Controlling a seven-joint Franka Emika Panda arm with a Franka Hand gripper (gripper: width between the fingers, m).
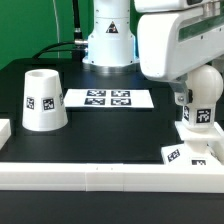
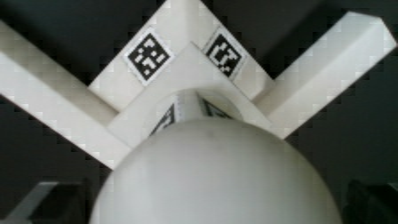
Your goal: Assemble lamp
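Shade [image 1: 45, 100] in exterior view only | wrist view: bulb [image 2: 214, 165] fronting base [image 2: 178, 60] | gripper [image 1: 190, 86] spread wide

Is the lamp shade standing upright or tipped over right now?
Upright: the shade stands on its wide end on the table, narrow opening facing up.

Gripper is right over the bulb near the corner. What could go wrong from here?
1. The bulb stands tall on the base; whether it is seated I cannot tell, so a nudge on the way down may tip it.
2. The white walls hem the base in, crowding any approach.
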